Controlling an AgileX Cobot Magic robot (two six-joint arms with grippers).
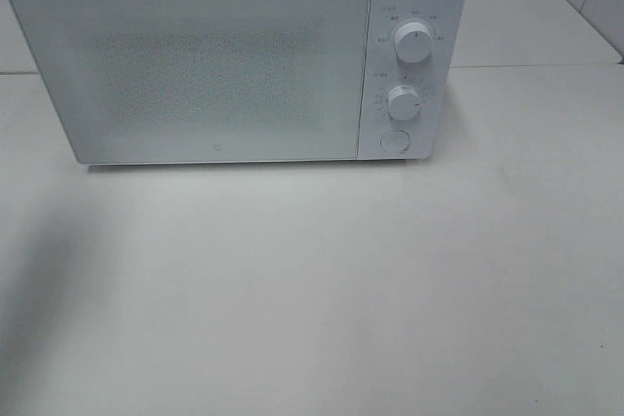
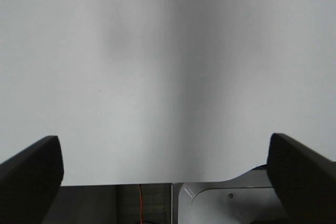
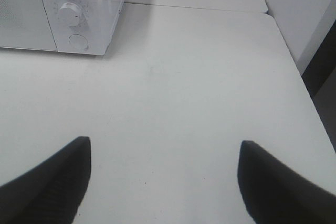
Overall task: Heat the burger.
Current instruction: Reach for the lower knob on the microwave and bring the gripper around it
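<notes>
Wide white surface (image 1: pixel 312 289) fills the overhead view, bare all along the near side. The only big thing on it is the white microwave (image 1: pixel 224 65), sitting at the far edge and facing us, so both arms can reach its front. Its door (image 1: pixel 195 65) is shut flush. The panel is frosted and speckled, and I can't see through it.

And the burger? It isn't in any of the three views: not on the surface, not in either pincer. It may be behind that door, but I can't tell from here.

On the control strip at the right of the microwave, the upper dial (image 1: pixel 413 43) sits above the lower dial (image 1: pixel 402 101), with a round button (image 1: pixel 394 140) underneath. That button looks like the door release. It's placed on the right arm's side, which would suit a push from there.

The left pincer (image 2: pixel 164 145) is spread wide with nothing between its fingers, hanging over a plain pale stretch. The right pincer (image 3: pixel 164 144) is also spread and empty, held over the bare surface to the near right of the microwave, with the dials in its camera's view. I'd say it's not lined up for the controls.
</notes>
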